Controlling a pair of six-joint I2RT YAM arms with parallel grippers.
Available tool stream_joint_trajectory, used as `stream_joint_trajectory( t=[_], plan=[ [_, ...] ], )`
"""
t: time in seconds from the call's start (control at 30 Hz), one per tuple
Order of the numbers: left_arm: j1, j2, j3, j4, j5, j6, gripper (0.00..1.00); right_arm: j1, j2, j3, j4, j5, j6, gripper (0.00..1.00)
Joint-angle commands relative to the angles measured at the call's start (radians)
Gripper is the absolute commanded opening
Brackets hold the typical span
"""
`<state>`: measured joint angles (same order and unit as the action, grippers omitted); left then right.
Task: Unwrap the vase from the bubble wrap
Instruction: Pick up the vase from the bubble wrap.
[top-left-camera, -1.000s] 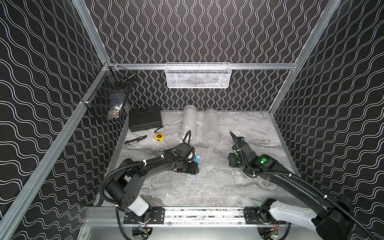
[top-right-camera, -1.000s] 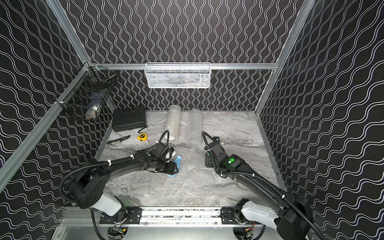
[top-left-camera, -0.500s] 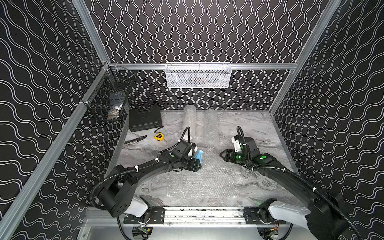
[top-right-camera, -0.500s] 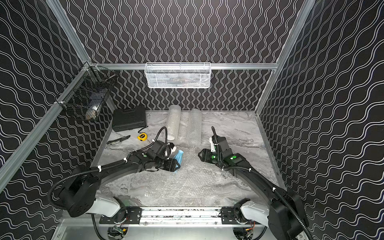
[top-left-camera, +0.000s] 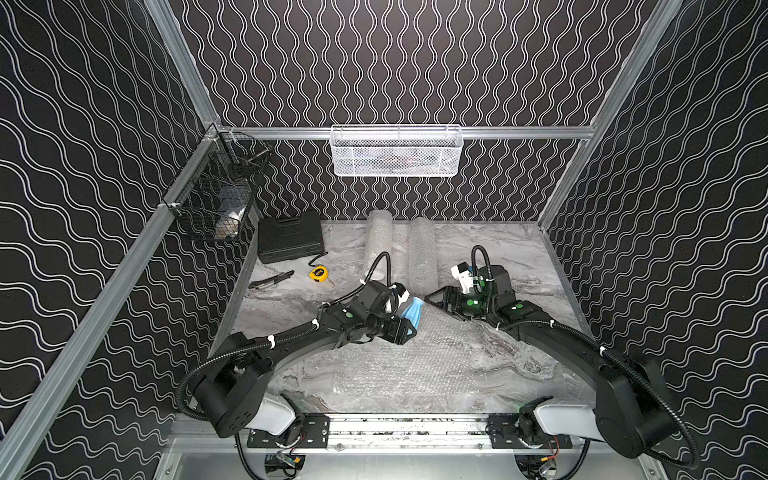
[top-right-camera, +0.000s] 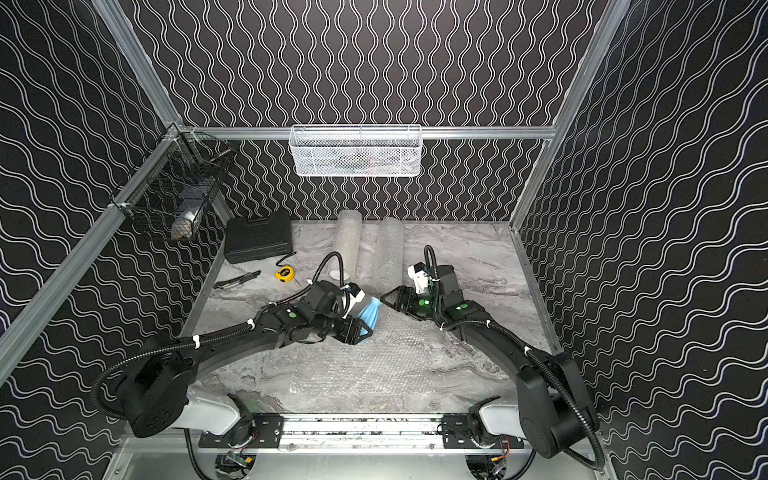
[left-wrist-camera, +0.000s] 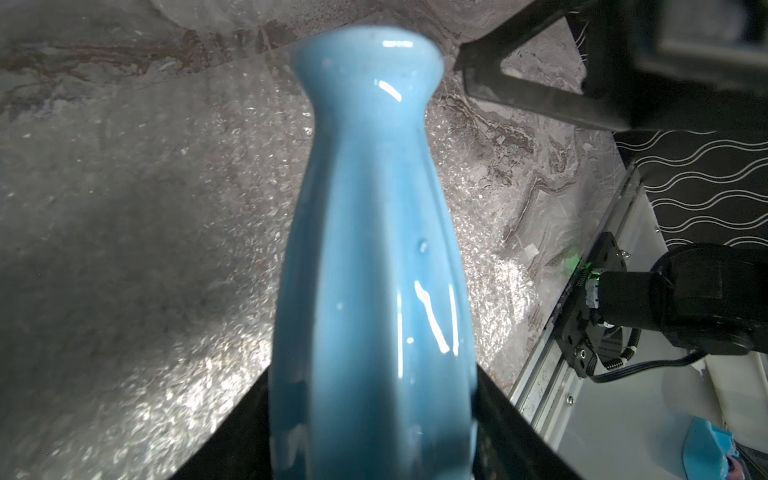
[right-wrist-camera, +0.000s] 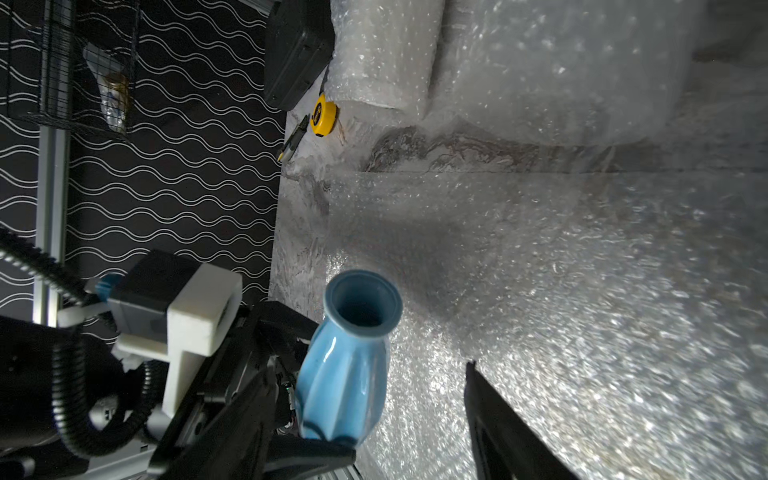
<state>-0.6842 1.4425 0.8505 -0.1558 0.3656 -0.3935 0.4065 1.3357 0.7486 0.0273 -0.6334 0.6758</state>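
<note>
Vase (top-left-camera: 414, 309), unwrapped, gripped by left end effector (top-left-camera: 406, 328).

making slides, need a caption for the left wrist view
Left gripper clamps the unwrapped blue vase, with the bubble wrap lying flat on the marble table behind it.

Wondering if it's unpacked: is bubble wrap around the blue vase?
No, the vase is bare and glossy in the left gripper; the bubble wrap lies flat beneath.

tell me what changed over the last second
The left gripper, shut on the glossy light-blue ribbed vase, carried it farther from the arm bases, toward the right gripper. That gripper swung up from pointing mostly down to face the vase mouth. The clear bubble wrap sheet stayed spread flat.
</note>
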Motion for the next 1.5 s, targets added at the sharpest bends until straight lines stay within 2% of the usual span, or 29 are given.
stream_joint_trajectory(
  t=[0.0, 0.4, 0.77, 0.93, 1.13, 1.3, 1.47],
  plan=[
    [-0.009, 0.003, 0.01, 0.071, 0.038, 0.025, 0.59, 0.0, 0.015, 0.012, 0.075, -0.05, 0.031, 0.72],
    [-0.029, 0.014, 0.017, 0.12, 0.102, 0.02, 0.59, 0.012, 0.061, 0.024, 0.092, -0.082, 0.029, 0.69],
    [-0.034, 0.029, 0.012, 0.147, 0.118, 0.002, 0.59, 0.025, 0.085, 0.023, 0.114, -0.098, 0.036, 0.48],
    [-0.034, 0.028, 0.008, 0.148, 0.114, 0.002, 0.59, 0.025, 0.086, 0.016, 0.123, -0.098, 0.044, 0.35],
    [-0.034, 0.032, 0.002, 0.151, 0.119, 0.002, 0.59, 0.026, 0.079, 0.014, 0.11, -0.084, 0.038, 0.26],
    [-0.035, 0.027, -0.004, 0.147, 0.115, 0.003, 0.66, 0.025, 0.064, 0.014, 0.086, -0.052, 0.02, 0.23],
    [-0.036, 0.001, -0.009, 0.128, 0.088, 0.005, 0.83, 0.025, 0.031, 0.013, 0.046, 0.007, -0.011, 0.22]
  ],
)
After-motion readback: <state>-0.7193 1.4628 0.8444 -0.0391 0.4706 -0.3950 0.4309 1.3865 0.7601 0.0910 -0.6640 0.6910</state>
